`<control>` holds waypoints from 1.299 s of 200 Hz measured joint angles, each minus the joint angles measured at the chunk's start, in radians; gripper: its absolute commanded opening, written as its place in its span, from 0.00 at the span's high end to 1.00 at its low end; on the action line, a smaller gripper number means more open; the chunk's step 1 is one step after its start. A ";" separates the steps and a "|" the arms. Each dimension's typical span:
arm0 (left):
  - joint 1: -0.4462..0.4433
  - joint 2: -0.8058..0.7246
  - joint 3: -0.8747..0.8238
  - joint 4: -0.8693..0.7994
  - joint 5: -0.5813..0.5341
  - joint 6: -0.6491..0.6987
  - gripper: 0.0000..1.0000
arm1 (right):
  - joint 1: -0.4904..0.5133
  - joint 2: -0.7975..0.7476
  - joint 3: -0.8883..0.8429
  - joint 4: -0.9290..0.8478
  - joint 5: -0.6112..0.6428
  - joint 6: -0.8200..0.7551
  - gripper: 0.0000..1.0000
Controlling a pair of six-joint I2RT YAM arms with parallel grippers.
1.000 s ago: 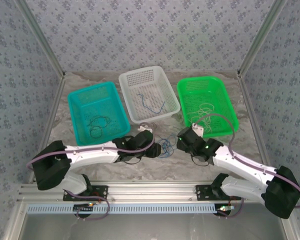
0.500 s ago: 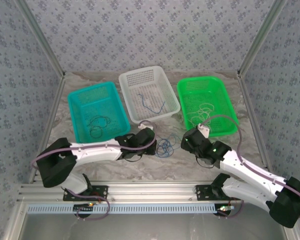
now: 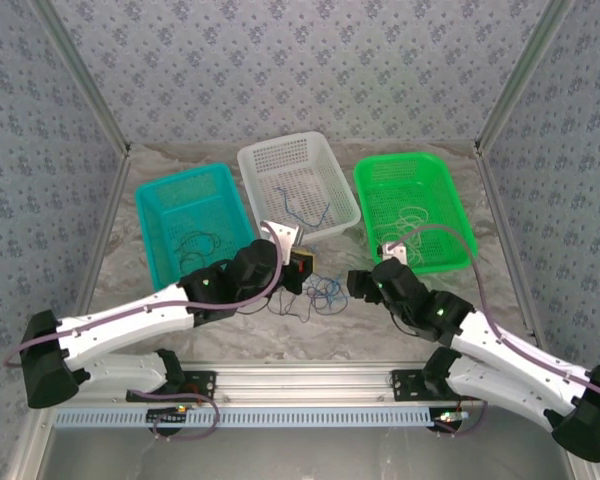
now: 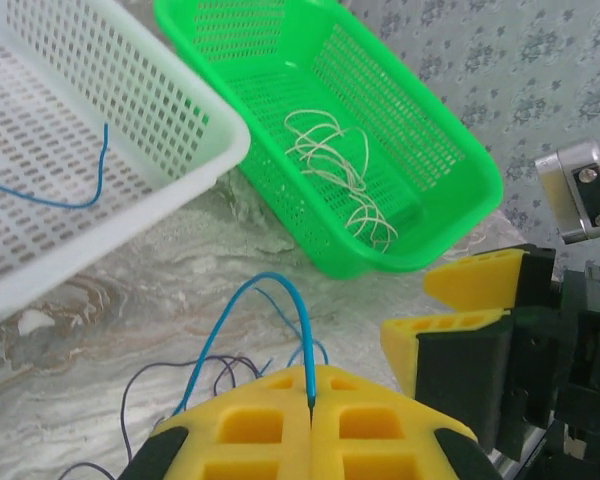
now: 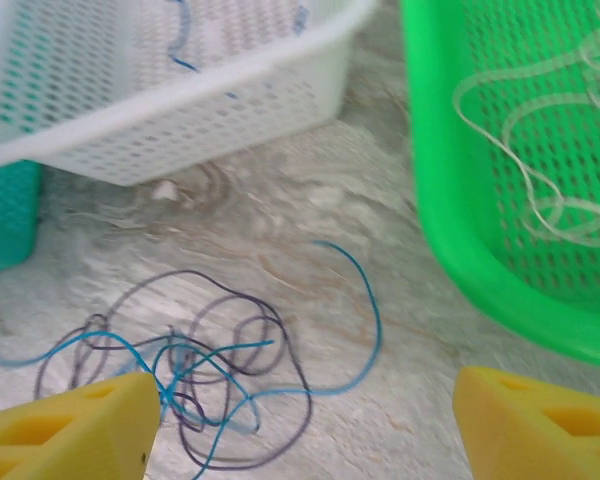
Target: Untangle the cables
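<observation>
Tangle (image 3: 320, 291) first, since it lies nearest the arm bases: a small heap of cables on the table (image 3: 380, 335), between the two grippers. The left gripper (image 4: 310, 375) has its jaws pressed together on a blue cable (image 4: 307, 345), pinching it close to one end. From the pinch the strand arches up, then falls back toward the heap below.

The right gripper (image 5: 305, 395) hangs just beside the heap with its jaws spread and nothing between the pads. From its wrist camera the heap sits off-centre, crowding its left finger (image 5: 75, 425), and spreads wider from side to side than from front to back. The blue strand trails out toward the other finger.

The held blue strand is what the coming move likely turns on. The right arm would need to shift up beside the left gripper before closing on the blue strand, while the left arm, already holding, stays about in place.

Counts: two grippers, one loaded. In the heap I make out blue strands and dark ones, but the overlaps hide how many.

Beyond stand three baskets, side by side:
- The teal basket (image 3: 160, 200) holds dark loops.
- The white basket (image 3: 280, 152) holds one blue cable that I can see.
- The green basket (image 3: 445, 180) holds pale cables — too thin to number.
</observation>
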 measured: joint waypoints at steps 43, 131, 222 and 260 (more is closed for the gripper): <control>0.000 -0.008 0.000 0.019 0.023 0.090 1.00 | 0.055 -0.035 0.000 0.097 0.016 -0.109 0.15; 0.000 -0.037 0.010 0.110 0.124 0.186 1.00 | 0.070 0.084 0.001 0.289 -0.076 -0.220 0.06; 0.000 -0.076 -0.002 0.222 0.209 0.199 1.00 | 0.069 0.272 0.060 0.413 -0.115 -0.238 0.06; 0.000 -0.113 -0.015 0.259 0.232 0.205 1.00 | 0.045 0.311 0.069 0.412 -0.098 -0.220 0.12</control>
